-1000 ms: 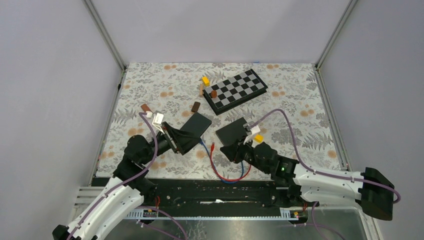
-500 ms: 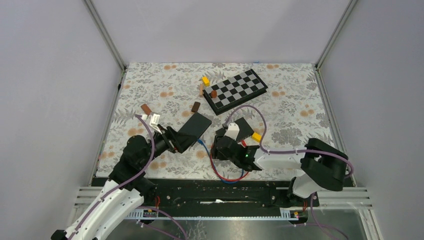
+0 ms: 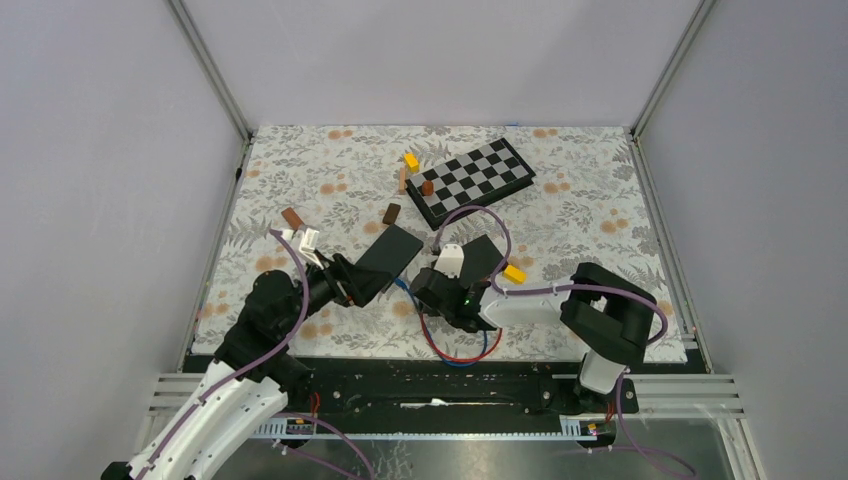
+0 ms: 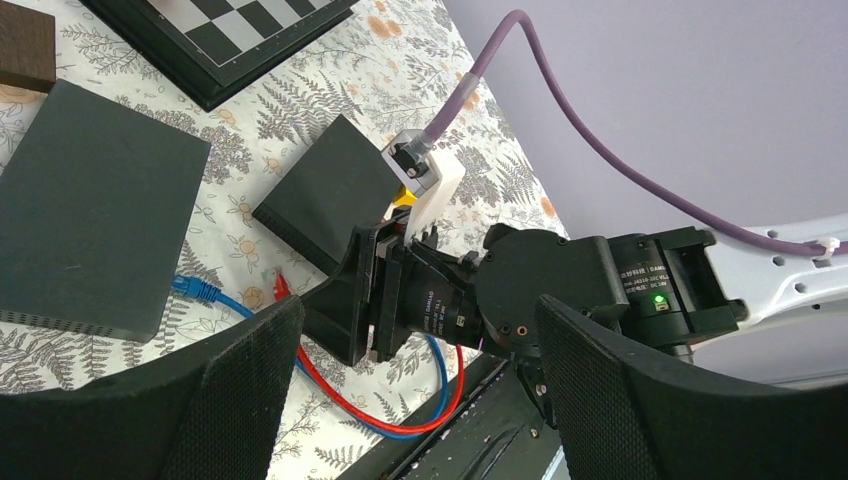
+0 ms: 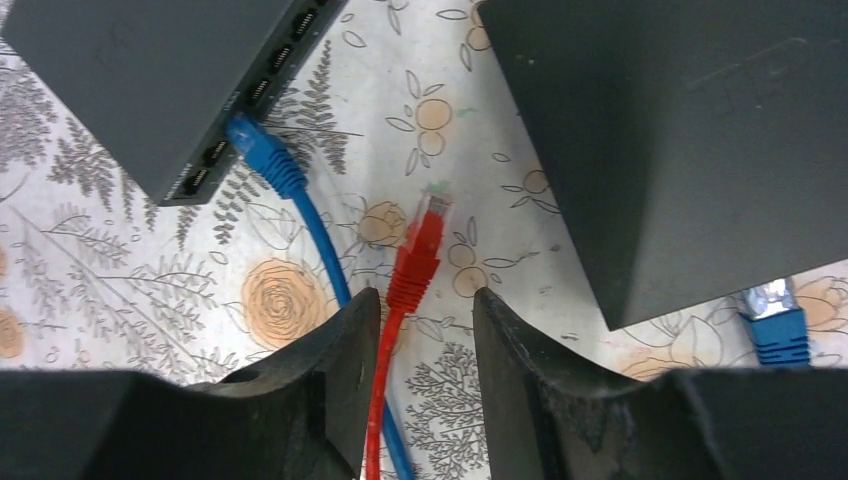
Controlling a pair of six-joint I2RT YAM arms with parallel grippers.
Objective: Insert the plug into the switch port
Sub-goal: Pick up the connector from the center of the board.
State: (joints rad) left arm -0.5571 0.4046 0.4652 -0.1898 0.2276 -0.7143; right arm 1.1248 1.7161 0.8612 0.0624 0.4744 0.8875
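Observation:
The red plug point(image 5: 425, 235) lies loose on the flowered mat, its red cable point(image 5: 385, 400) running back between my right gripper's fingers. My right gripper point(image 5: 425, 325) is open and straddles that cable just behind the plug, without pinching it. The black switch point(image 5: 150, 70) lies up-left of the plug, with a blue plug point(image 5: 255, 150) seated in one port. From above, the right gripper point(image 3: 422, 288) covers the red plug. My left gripper point(image 3: 365, 283) is wide open at the near corner of the switch point(image 3: 395, 250), holding nothing. In the left wrist view the left gripper point(image 4: 420, 380) frames the right arm.
A second black box point(image 3: 485, 255) lies right of the plug, with another blue plug point(image 5: 775, 325) beside it. Red and blue cables point(image 3: 455, 355) loop toward the near edge. A chessboard point(image 3: 470, 180) and small yellow point(image 3: 411, 160) and brown point(image 3: 392, 212) blocks lie farther back.
My right arm came down to the red plug, and its jaws opened around the cable. The left gripper drew back slightly from the switch.

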